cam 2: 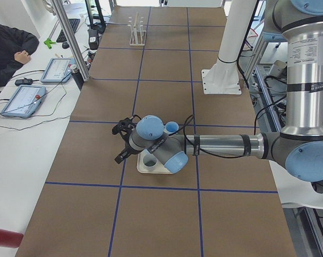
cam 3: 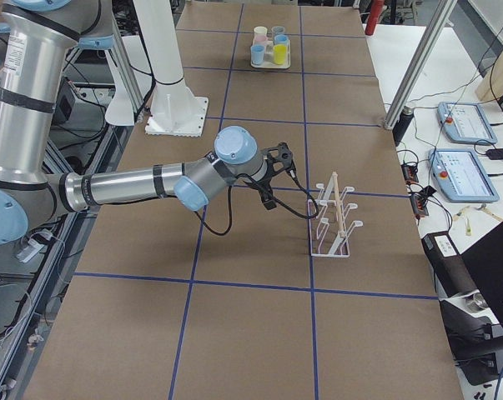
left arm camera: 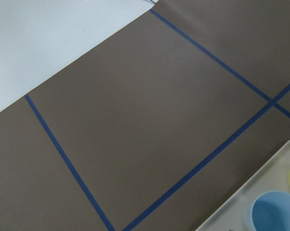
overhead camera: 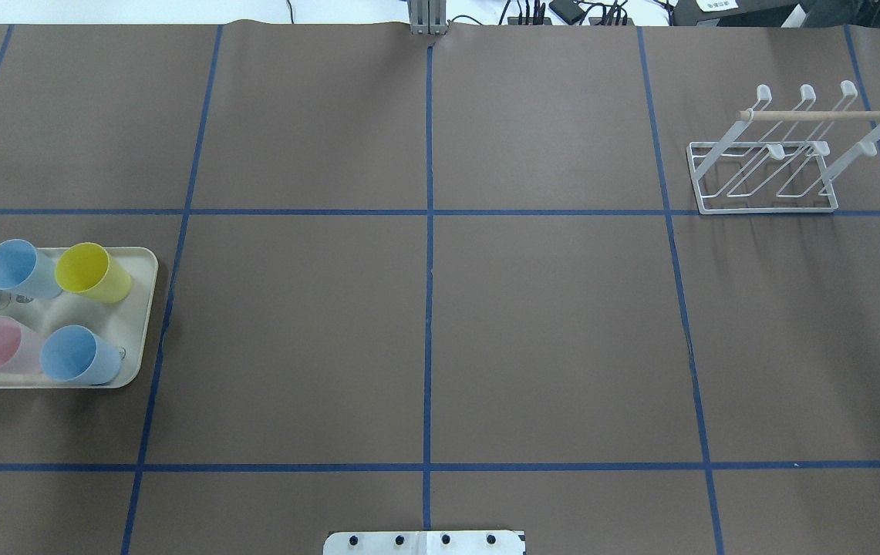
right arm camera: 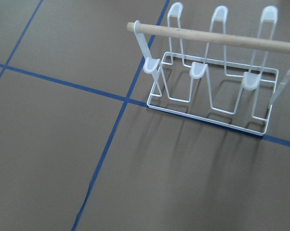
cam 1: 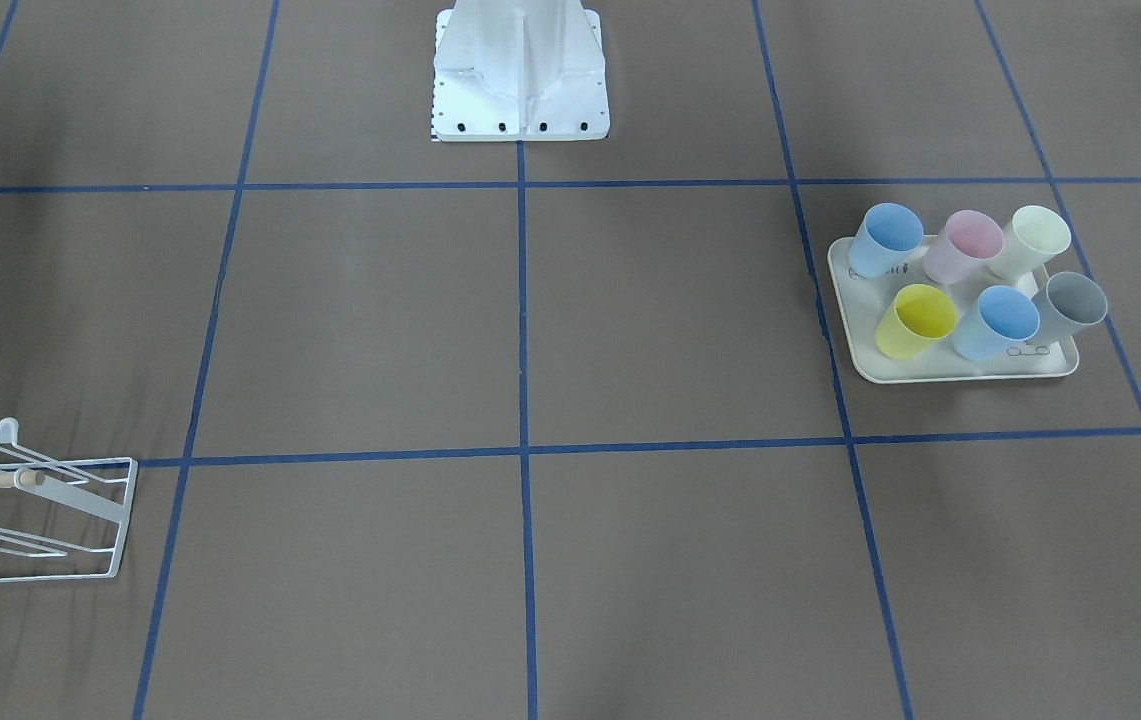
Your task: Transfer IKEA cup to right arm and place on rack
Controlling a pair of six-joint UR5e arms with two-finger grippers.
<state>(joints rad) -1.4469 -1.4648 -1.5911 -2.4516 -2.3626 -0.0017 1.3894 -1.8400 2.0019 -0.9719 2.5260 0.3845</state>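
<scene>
Several pastel cups, among them a yellow one [cam 1: 915, 320] and a blue one [cam 1: 998, 322], stand on a cream tray [overhead camera: 143, 308] at the table's left end. The left gripper [cam 2: 121, 143] hovers just beyond the tray [cam 2: 145, 168]; it is open. The left wrist view shows the tray's corner [left arm camera: 260, 192] and a blue cup [left arm camera: 274, 211]. The white wire rack [overhead camera: 779, 154] with a wooden dowel stands at the far right. The right gripper [cam 3: 274, 179] hovers beside the rack [cam 3: 334, 217]; it is open. The rack is empty in the right wrist view [right arm camera: 212, 77].
The white robot base [cam 1: 520, 70] sits at the middle of the near table edge. Blue tape lines divide the brown table cover. A side bench with tablets [cam 2: 27, 99] and a seated person [cam 2: 6, 45] runs along the far edge.
</scene>
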